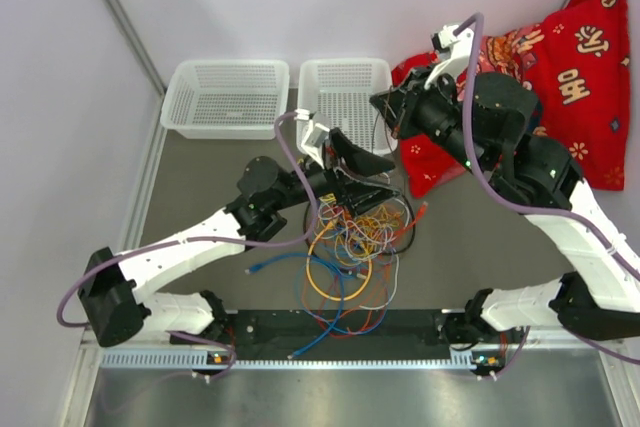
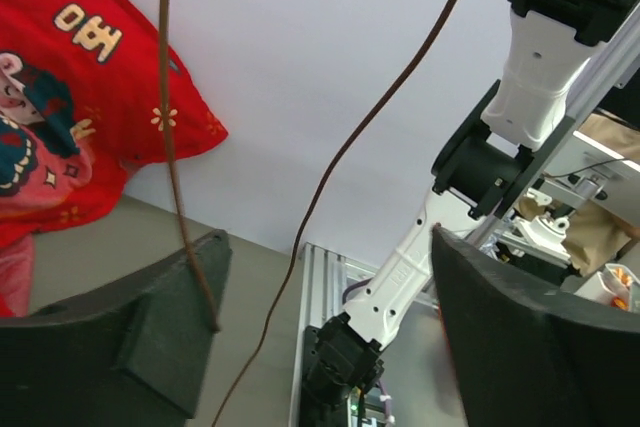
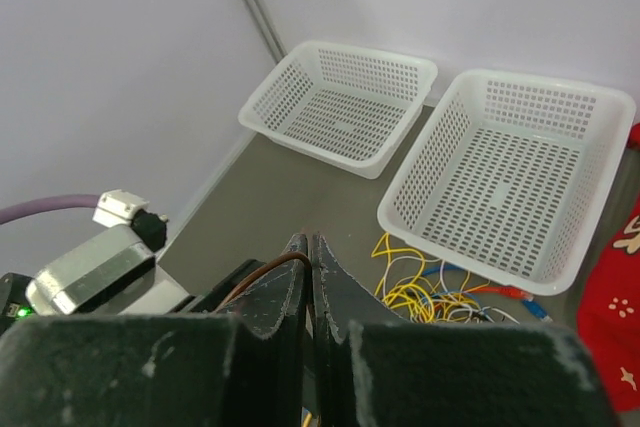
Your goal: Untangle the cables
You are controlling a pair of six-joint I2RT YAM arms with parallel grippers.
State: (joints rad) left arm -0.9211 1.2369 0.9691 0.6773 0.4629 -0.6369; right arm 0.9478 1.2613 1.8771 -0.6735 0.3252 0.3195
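The cables (image 1: 350,247) lie in a tangled pile of yellow, orange, blue, white and red loops at the table's middle; part of the pile shows in the right wrist view (image 3: 440,292). My right gripper (image 1: 380,103) is raised above the pile by the right basket and is shut (image 3: 312,252) on a thin brown cable (image 3: 262,274). That brown cable (image 2: 168,147) hangs loose in two strands in the left wrist view, one lying against my left finger there. My left gripper (image 1: 383,177) is open (image 2: 325,332) well above the pile's far edge and holds nothing.
Two white mesh baskets (image 1: 228,97) (image 1: 345,95) stand side by side at the back; both also show in the right wrist view (image 3: 340,102) (image 3: 510,167). A red patterned cloth (image 1: 585,57) lies at the back right. Metal rails edge the table.
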